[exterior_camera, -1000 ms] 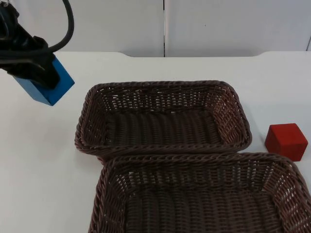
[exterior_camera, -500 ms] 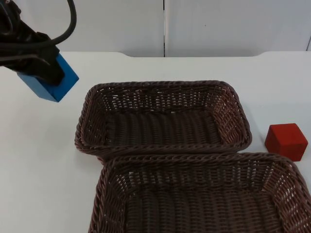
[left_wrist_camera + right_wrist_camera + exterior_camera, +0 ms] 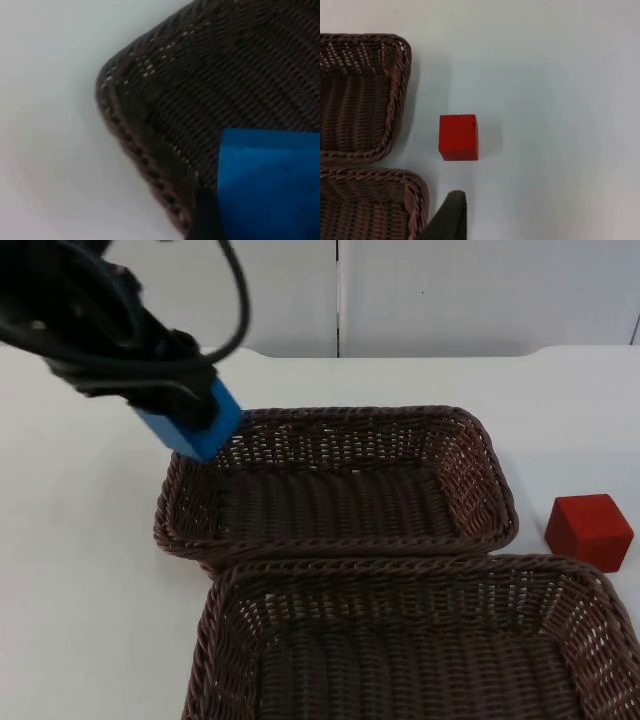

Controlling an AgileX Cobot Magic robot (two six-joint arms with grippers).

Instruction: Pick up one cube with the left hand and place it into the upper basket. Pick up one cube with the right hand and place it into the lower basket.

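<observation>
While you are watching, the left gripper (image 3: 190, 415) is clamping the blue cube (image 3: 200, 430) over the upper basket's (image 3: 480, 455) upper-left rim. It looks rigid and light; flat sides suit gripping. The red cube (image 3: 590, 530) is sitting right of the baskets; the right gripper is open.

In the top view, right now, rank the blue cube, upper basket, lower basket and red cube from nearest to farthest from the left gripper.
1. blue cube: held in the left gripper.
2. upper basket: its far left corner lies just under the cube.
3. lower basket: toward the camera.
4. red cube: on the table at the right.
</observation>
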